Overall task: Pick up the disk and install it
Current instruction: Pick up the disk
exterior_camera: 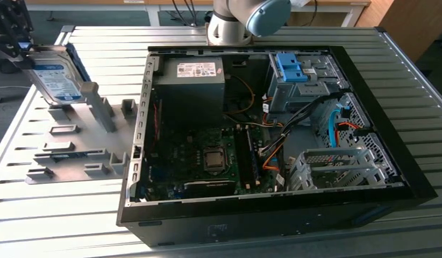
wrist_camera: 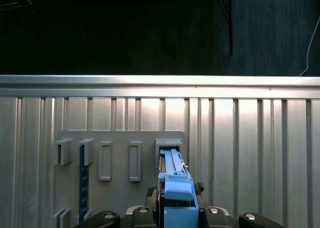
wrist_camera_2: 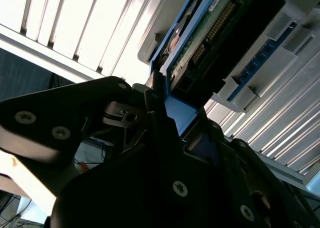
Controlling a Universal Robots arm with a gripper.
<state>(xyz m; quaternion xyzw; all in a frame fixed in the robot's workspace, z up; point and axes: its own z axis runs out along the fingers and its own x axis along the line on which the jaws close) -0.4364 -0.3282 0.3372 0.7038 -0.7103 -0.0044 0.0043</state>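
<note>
The disk (exterior_camera: 57,79) hangs tilted at ten o'clock from the open computer case (exterior_camera: 278,221) in the exterior view. Its lower edge is just above the grey slotted rack (exterior_camera: 70,161), with bare ribbed table (exterior_camera: 63,215) around. The gripper (exterior_camera: 26,56) is clamped on the disk's blue-framed upper end, and the white-and-blue label shows, its print too small to read.

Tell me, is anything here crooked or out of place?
Only the disk: it leans at a slant in the claw over the grey rack, outside the open computer. Nothing looks spilled or broken.
</note>
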